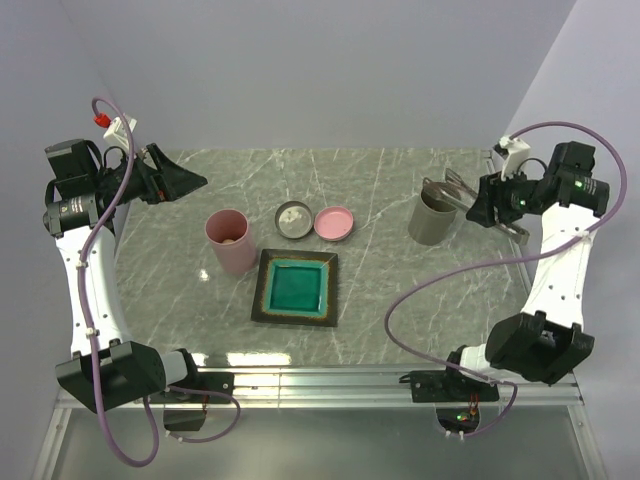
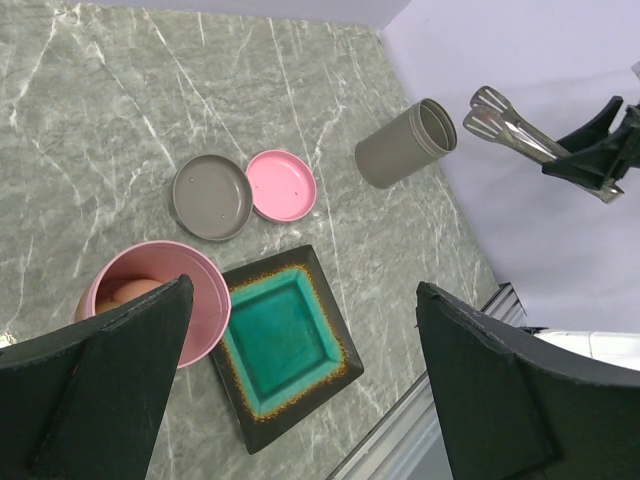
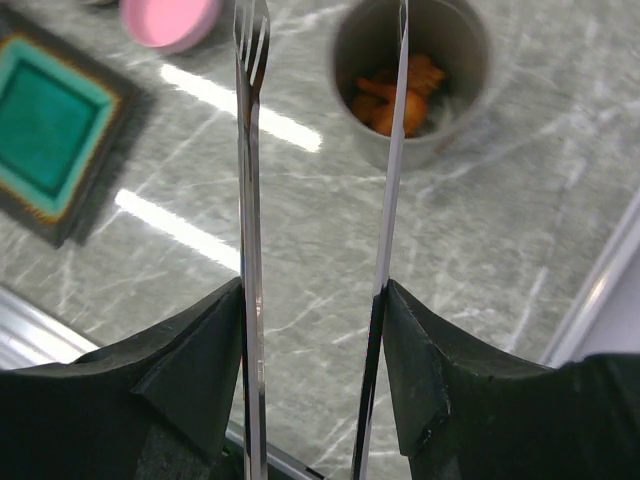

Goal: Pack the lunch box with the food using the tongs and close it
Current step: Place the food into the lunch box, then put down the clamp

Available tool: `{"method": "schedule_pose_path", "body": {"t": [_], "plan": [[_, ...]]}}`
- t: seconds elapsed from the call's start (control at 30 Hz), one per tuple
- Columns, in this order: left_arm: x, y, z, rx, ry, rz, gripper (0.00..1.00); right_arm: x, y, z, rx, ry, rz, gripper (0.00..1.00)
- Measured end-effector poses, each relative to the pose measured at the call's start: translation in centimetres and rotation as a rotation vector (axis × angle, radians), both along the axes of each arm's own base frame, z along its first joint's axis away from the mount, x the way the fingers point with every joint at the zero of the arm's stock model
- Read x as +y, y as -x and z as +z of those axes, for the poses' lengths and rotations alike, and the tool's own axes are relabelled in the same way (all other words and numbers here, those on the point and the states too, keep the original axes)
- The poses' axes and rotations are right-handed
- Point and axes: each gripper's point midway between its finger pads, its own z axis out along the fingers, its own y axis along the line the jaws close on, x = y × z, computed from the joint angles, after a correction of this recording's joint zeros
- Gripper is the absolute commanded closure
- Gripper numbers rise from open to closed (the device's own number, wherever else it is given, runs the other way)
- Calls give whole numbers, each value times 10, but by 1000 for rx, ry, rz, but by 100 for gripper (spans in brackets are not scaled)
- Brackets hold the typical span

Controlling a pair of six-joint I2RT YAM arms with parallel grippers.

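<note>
Gripping the tongs (image 3: 250, 150) between half-parted jaws, the right gripper (image 3: 312, 300) hangs well to the right of the green plate (image 1: 295, 287) as seen from above. Each slim silver arm is pressed against the inside of one finger, and the two arms stand spread apart. One arm crosses the mouth of a grey cup (image 3: 410, 80), also to the plate's right, where orange-brown food chunks (image 3: 400, 90) lie at the bottom. The other, fork-tipped arm points past the cup's rim on the side toward the plate. The pink lunch box (image 1: 231, 240) stands upright and uncovered just beside the plate's left edge, a pale ball (image 2: 135, 292) resting inside. Its pink lid (image 1: 334, 223) lies just beyond the plate's far edge, next to a grey lid (image 1: 294, 219). The left gripper (image 2: 302, 290) hovers far to the left of the plate, jaws spread wide and holding nothing.
</note>
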Motion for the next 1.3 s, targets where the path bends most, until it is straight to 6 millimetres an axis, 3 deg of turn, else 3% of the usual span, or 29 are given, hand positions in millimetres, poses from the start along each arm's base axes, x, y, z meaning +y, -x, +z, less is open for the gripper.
{"method": "schedule_pose_path", "body": {"t": [0.13,0.23,0.4,0.53,0.87,1.1,1.3], "plan": [[0,0,0,-2,0,-2,1,36,17,15,-40,-11,118,38],[0,0,1,-6,0,-3,1,78,37,13,-57,-19,265,37],[-1,1,2,-10,2,-10,1,153,85,-25,2,-49,552,37],[-2,2,2,-9,1,-12,1,186,103,-56,70,-46,679,37],[-3,3,2,-11,3,-18,1,265,109,-114,98,-16,897,34],[-3,4,0,-5,2,-18,1,318,95,-137,18,-7,976,30],[-3,5,-2,-3,-7,-23,1,336,78,-169,21,14,984,29]]}}
